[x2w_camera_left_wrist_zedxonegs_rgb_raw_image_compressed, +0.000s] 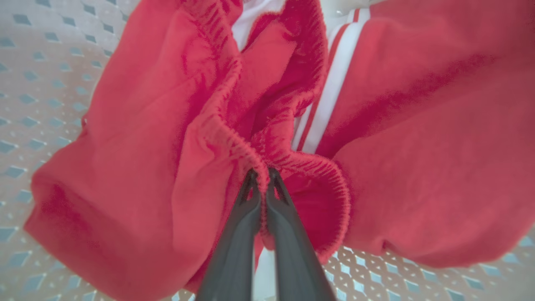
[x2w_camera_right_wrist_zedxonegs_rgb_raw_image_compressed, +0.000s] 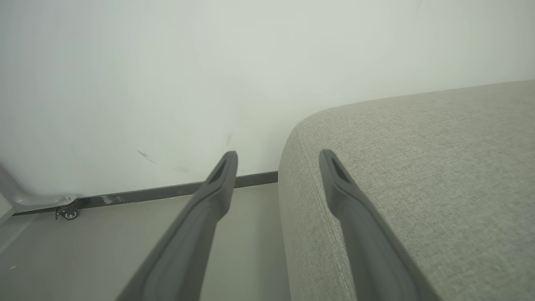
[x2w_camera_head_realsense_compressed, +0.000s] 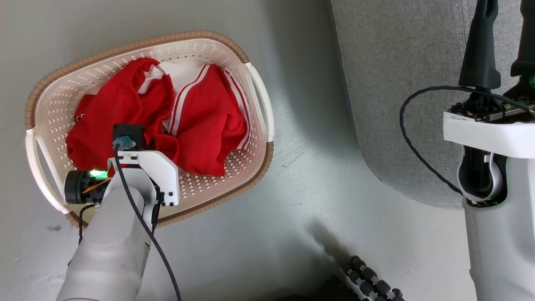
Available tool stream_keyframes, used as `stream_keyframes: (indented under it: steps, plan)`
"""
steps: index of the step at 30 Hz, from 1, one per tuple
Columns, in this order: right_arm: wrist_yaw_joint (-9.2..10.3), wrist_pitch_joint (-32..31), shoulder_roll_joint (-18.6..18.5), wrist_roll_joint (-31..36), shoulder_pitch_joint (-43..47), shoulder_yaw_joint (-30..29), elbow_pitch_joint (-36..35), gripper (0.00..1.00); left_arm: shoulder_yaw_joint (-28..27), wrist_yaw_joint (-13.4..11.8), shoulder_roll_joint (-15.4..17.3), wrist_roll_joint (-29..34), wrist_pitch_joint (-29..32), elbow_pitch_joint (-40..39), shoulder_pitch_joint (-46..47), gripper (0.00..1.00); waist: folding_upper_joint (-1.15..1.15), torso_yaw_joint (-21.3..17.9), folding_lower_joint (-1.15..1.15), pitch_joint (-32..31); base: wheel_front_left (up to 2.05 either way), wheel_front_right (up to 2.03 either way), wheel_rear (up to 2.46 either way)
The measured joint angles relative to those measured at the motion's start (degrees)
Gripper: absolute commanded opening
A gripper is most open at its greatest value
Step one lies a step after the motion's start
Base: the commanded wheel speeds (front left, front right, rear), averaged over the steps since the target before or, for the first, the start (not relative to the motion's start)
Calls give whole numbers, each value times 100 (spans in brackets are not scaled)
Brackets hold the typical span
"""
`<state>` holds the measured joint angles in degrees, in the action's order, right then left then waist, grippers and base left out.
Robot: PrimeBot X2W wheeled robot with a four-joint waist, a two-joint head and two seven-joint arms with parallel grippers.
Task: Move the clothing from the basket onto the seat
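Observation:
Red clothing (x2w_camera_head_realsense_compressed: 196,121) with white stripes lies bunched in the cream basket (x2w_camera_head_realsense_compressed: 257,94) on the floor at the left. My left arm reaches down into the basket, its wrist hiding the fingers in the head view. In the left wrist view my left gripper (x2w_camera_left_wrist_zedxonegs_rgb_raw_image_compressed: 262,175) is shut on the gathered elastic hem of the red clothing (x2w_camera_left_wrist_zedxonegs_rgb_raw_image_compressed: 138,138). The grey seat (x2w_camera_head_realsense_compressed: 397,83) is at the upper right. My right gripper (x2w_camera_right_wrist_zedxonegs_rgb_raw_image_compressed: 278,161) hovers open and empty at the corner of the seat (x2w_camera_right_wrist_zedxonegs_rgb_raw_image_compressed: 418,167); its dark fingers (x2w_camera_head_realsense_compressed: 480,54) rise at the far right of the head view.
Grey floor (x2w_camera_head_realsense_compressed: 317,175) lies between basket and seat. A black ribbed part (x2w_camera_head_realsense_compressed: 368,280) of the robot's base is at the bottom. A white wall (x2w_camera_right_wrist_zedxonegs_rgb_raw_image_compressed: 209,83) with a dark skirting strip and a small caster wheel (x2w_camera_right_wrist_zedxonegs_rgb_raw_image_compressed: 69,214) stands beyond the seat's corner.

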<state>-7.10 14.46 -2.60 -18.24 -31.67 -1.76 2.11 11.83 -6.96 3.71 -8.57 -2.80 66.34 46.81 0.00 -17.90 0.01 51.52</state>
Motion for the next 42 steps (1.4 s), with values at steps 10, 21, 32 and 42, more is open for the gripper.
stream_keyframes:
  steps: [10,21,32,42]
  plan:
    - [0,0,0,-47,-6,5,47,100,178,78,-4,137,-591,-216,-16,0,0,97,0,-200,0,0,0]
    - [0,0,-1,22,-4,-102,198,100,235,122,-1,179,-996,-486,-269,0,0,236,0,-524,0,0,0]
    - [0,1,-1,166,27,-155,344,100,304,126,-43,180,-1133,-1028,-446,0,0,408,0,-891,0,0,0]
    - [0,0,-5,476,242,-237,477,100,298,149,-70,168,-1136,-2103,-707,0,0,621,0,-1342,0,0,0]
